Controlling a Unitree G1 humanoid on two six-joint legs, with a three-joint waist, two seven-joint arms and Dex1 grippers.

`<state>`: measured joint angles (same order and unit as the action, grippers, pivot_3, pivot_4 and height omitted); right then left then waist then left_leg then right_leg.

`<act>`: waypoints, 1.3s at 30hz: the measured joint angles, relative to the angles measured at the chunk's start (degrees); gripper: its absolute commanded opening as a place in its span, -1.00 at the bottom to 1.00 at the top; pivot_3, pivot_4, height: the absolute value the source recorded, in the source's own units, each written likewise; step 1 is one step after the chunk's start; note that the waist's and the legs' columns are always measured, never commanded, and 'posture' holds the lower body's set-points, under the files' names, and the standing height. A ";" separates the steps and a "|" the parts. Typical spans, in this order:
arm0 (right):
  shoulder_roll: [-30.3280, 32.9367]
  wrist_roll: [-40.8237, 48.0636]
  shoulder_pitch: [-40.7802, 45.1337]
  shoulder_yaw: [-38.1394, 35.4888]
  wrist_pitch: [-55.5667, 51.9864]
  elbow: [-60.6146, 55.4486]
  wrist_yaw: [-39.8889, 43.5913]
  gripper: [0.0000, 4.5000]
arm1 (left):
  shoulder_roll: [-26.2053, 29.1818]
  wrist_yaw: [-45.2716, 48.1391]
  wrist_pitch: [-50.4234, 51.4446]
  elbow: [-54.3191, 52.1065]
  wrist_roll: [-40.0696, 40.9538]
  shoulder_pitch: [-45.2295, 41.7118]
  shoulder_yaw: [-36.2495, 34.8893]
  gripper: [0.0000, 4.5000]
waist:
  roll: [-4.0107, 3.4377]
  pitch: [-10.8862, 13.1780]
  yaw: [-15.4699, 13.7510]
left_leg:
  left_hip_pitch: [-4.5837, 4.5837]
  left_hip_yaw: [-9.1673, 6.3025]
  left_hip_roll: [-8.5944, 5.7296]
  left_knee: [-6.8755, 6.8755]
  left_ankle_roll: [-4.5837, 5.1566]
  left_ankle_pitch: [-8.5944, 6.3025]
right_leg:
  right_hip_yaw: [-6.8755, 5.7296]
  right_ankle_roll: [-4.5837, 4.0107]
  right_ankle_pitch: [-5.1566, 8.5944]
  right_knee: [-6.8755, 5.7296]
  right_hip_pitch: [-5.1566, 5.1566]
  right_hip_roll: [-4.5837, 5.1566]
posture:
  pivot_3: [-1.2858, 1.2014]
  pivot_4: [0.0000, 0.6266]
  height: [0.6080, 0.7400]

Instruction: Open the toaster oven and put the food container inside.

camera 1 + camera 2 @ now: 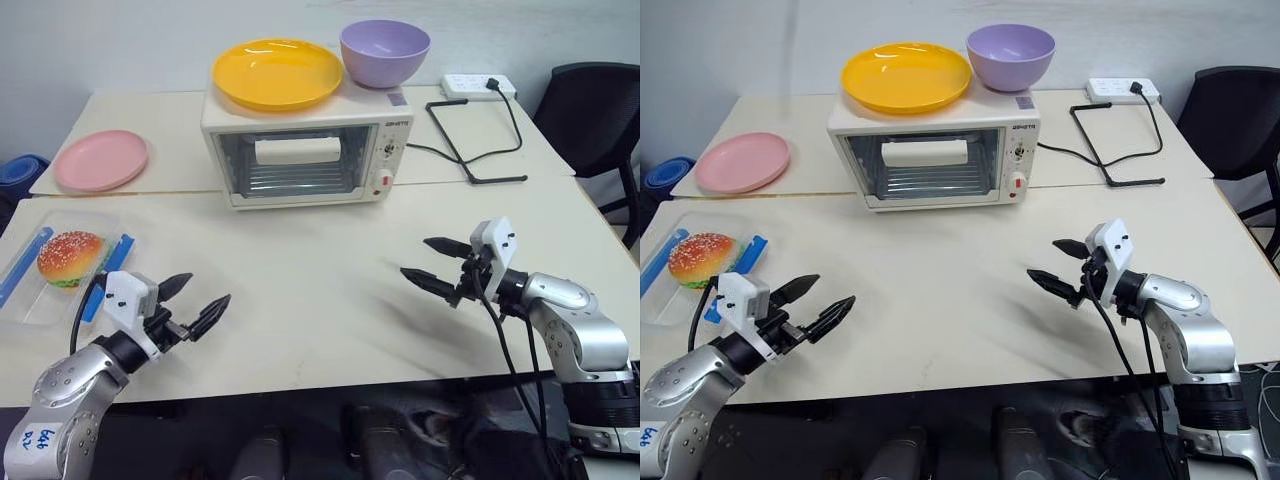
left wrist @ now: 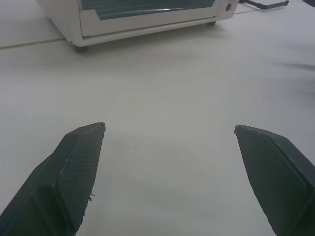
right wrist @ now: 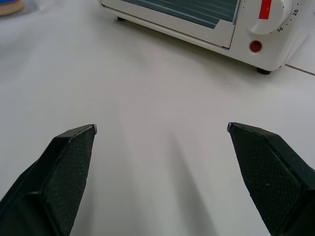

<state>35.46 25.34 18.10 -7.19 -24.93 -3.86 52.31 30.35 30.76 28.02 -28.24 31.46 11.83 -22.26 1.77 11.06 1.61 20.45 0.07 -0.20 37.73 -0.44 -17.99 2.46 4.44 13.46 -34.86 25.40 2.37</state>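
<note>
The toaster oven (image 1: 308, 150) stands in the upper centre of the frame on the table (image 1: 320, 280), its door closed. The food container (image 1: 55, 268) lies at the left edge, lid on. The left gripper (image 1: 192, 303), lower left, and the right gripper (image 1: 432, 264), right of centre, are both spread wide and empty.
</note>
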 measured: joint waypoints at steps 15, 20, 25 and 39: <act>0.00 -0.69 1.06 0.57 -1.47 -0.16 -0.79 0.98 | -2.84 -3.67 1.46 -0.87 -0.34 0.57 0.86 1.00 | 0.00 0.00 0.02 | 0.00 -0.01 0.02 0.00 0.00 0.00 | 0.01 -0.01 0.01 0.00 0.00 -0.01 | 0.03 -0.52 1.00; 0.00 -1.04 1.38 0.61 -1.51 -0.16 -1.41 0.98 | -2.84 -4.97 1.88 -1.08 -0.05 0.22 0.68 1.00 | 0.00 0.00 0.05 | -0.01 0.01 0.01 -0.01 0.00 0.00 | 0.00 -0.01 0.01 0.00 0.00 -0.02 | 0.03 -0.52 1.00; -0.33 -1.24 4.60 1.82 -1.66 0.22 -1.63 0.98 | -2.76 -4.29 2.02 -1.07 2.35 -0.61 0.25 1.00 | 0.00 0.00 0.10 | -0.03 0.03 0.02 0.00 0.00 0.00 | -0.02 -0.02 0.01 -0.02 0.00 -0.04 | 0.03 -0.52 1.00; -14.48 -4.59 34.63 8.44 1.65 25.36 -1.78 0.98 | 17.73 -2.71 15.24 -4.98 26.08 -21.33 -9.35 1.00 | 0.00 0.02 0.37 | 0.00 -0.04 0.03 -0.06 -0.07 -0.01 | -0.28 -0.05 0.02 -0.07 0.07 0.03 | 0.03 -0.52 1.00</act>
<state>20.99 20.75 52.73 1.25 -23.28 21.50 50.53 48.08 28.06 43.26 -33.22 57.55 -9.49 -31.61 1.78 11.09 1.98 20.45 0.03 -0.17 37.66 -0.52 -18.00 2.18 4.39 13.48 -34.93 25.47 2.39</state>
